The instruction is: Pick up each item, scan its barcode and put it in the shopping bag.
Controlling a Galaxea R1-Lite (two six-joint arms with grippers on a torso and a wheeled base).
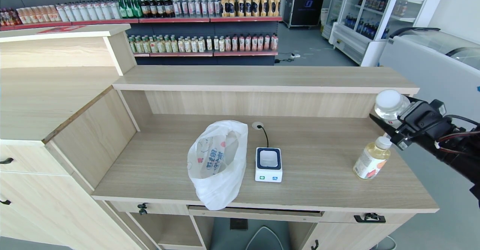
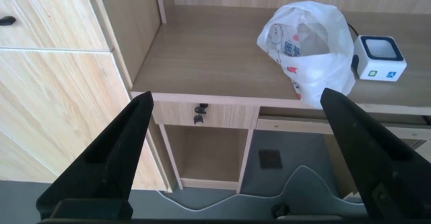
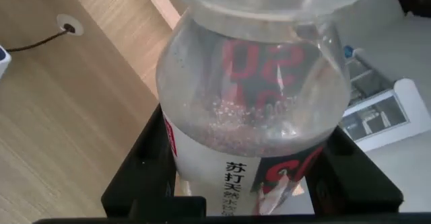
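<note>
My right gripper (image 1: 386,124) is shut on a clear bottle (image 1: 390,107) with a white cap, held in the air over the counter's right end. Close up in the right wrist view, the clear bottle (image 3: 256,116) sits between the black fingers (image 3: 145,183). A bottle of yellow drink (image 1: 371,158) stands on the counter just below that gripper. The white shopping bag (image 1: 217,163) stands open at the counter's middle, with the white barcode scanner (image 1: 268,163) right beside it. My left gripper (image 2: 236,150) hangs open above counter height, in front of the cupboards; the shopping bag (image 2: 306,46) and scanner (image 2: 380,57) lie beyond it.
The wooden counter (image 1: 307,190) has a raised back ledge (image 1: 262,79) and a tall side panel (image 1: 90,133) on the left. A cable runs from the scanner to a hole (image 1: 257,125) in the counter. Drawers with black handles (image 2: 199,113) sit under the front edge.
</note>
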